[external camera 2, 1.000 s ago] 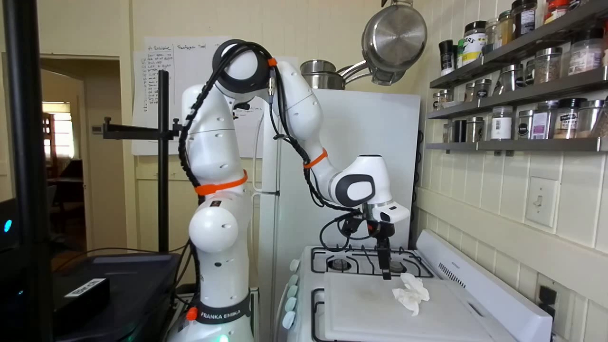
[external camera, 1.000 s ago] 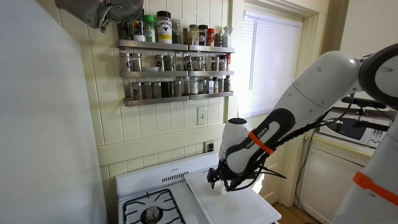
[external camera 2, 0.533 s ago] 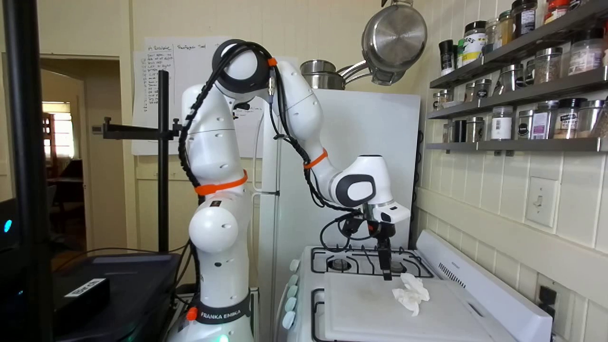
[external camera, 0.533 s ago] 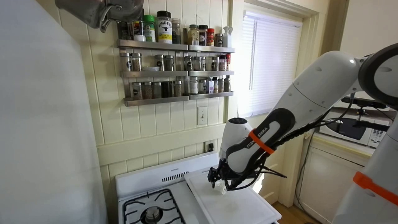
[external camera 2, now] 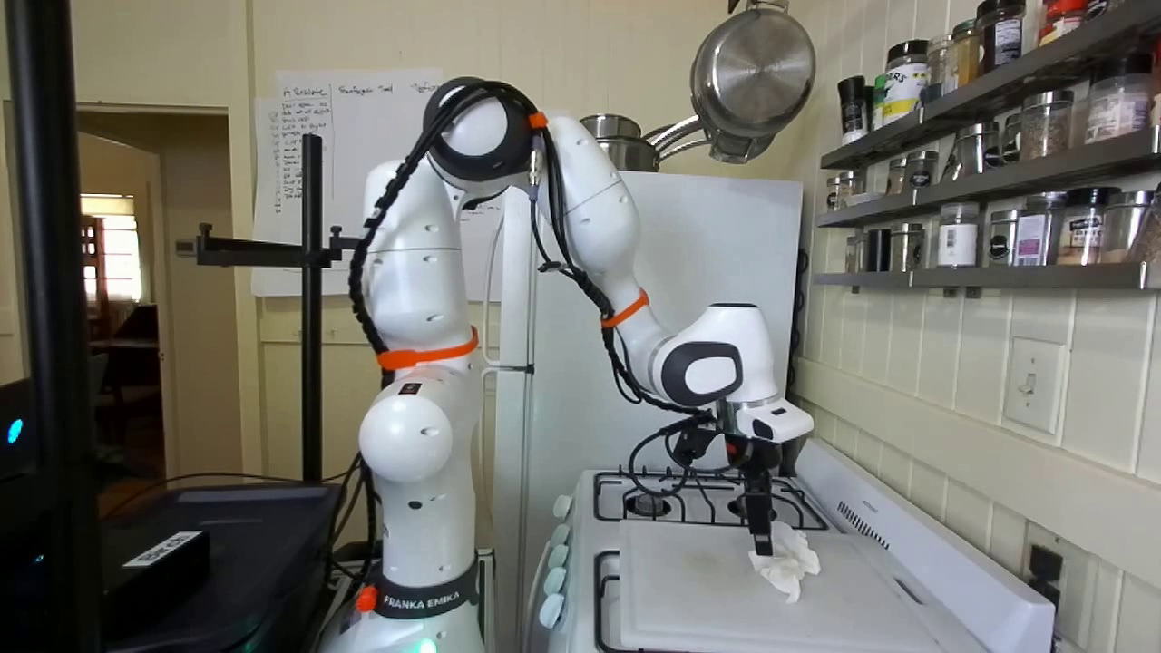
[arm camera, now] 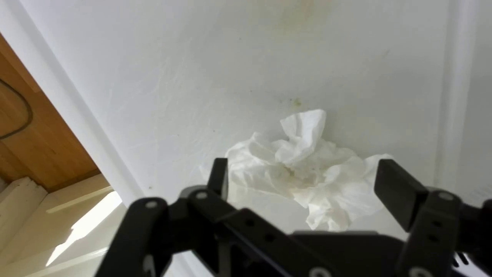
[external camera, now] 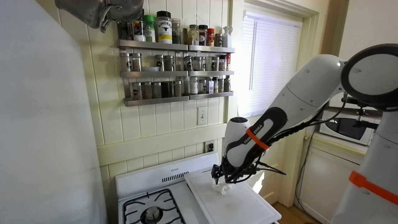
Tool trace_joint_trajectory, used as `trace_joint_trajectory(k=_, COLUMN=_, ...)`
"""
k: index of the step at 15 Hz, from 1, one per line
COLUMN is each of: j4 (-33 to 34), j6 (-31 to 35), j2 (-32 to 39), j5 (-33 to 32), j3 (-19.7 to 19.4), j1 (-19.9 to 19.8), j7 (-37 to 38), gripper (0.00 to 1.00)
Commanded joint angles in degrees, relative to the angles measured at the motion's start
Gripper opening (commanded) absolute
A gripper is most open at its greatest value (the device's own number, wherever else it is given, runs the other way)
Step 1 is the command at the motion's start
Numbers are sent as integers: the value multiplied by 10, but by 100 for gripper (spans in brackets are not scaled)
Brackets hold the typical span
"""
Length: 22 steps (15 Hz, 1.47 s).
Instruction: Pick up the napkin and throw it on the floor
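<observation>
The napkin is a crumpled white paper wad lying on the white board, seen in both exterior views (external camera: 222, 188) (external camera 2: 791, 570) and in the wrist view (arm camera: 307, 169). My gripper is open in the wrist view (arm camera: 303, 175), with one finger on each side of the napkin. In an exterior view my gripper (external camera 2: 763, 546) points down, its fingertips overlapping the napkin's left part. Contact cannot be told. In an exterior view my gripper (external camera: 222, 180) covers the napkin's far side. The brown wooden floor shows beyond the board's edge in the wrist view (arm camera: 42, 150) and in an exterior view (external camera: 287, 214).
The white board (external camera 2: 680, 589) lies over part of the white stove (external camera: 189, 199). Black burner grates (external camera: 152, 207) stand beside it. The stove's back panel (external camera 2: 925, 535) rises along the wall. A refrigerator (external camera 2: 671, 363) is behind the arm. Spice shelves (external camera: 155, 73) hang above.
My gripper has moved sideways in the last half second, from beside the napkin to over it. The arm has shifted with it. The napkin has not visibly moved.
</observation>
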Motion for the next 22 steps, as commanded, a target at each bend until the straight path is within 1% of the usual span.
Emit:
trace_joint_trajectory(k=1, j4=22, j6=14, j2=41, j5=-11, j3=-16, j1=11, j7=-4, gripper=65)
trace_joint_trajectory(k=5, j4=34, j6=14, j2=61, j5=-37, j3=-27, j1=17, j7=5, gripper=35)
trace_joint_trajectory(k=6, j4=35, j6=13, j2=63, j5=-49, j3=-30, j1=18, j7=11, gripper=26)
trace_joint_trajectory(k=7, j4=37, j6=10, j2=64, j5=-61, j3=-33, j1=19, j7=17, gripper=19)
trace_joint_trajectory(k=9, j4=38, j6=6, j2=61, j5=-69, j3=-39, j1=23, j7=18, gripper=4)
trace_joint_trajectory(k=10, j4=37, j6=3, j2=54, j5=-63, j3=-41, j1=26, j7=13, gripper=0)
trace_joint_trajectory(k=14, j4=32, j6=-1, j2=21, j5=-58, j3=-45, j1=30, j7=9, gripper=0)
trace_joint_trajectory(k=18, j4=30, j6=13, j2=-3, j5=-57, j3=-43, j1=22, j7=11, gripper=0)
trace_joint_trajectory(k=20, j4=36, j6=29, j2=10, j5=-41, j3=-44, j1=19, j7=6, gripper=27)
trace_joint_trajectory(k=22, j4=42, j6=56, j2=29, j5=-20, j3=-45, j1=23, j7=-5, gripper=40)
